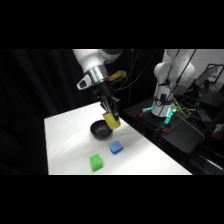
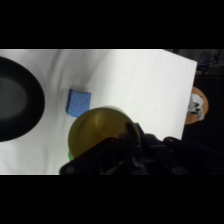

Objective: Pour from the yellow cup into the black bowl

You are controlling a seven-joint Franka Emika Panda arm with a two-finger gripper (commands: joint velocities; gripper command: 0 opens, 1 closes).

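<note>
Gripper (image 1: 112, 120): we see it grasping the yellow cup (image 1: 113, 122).
Cup position: tilted in the air, to the side of the black bowl (image 1: 100, 131).
Technique: we carry the cup along, mouth clear of the bowl.

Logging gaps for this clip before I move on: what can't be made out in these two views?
- Contents of the yellow cup: wrist view is too blurred to tell; side view shows only its outside.
- Green block: in wrist view, hidden behind the cup.
- Black bowl: cut off by the wrist view's left edge.
- Gripper fingers: too small in side view, lost in dark linkage in wrist view.
</note>
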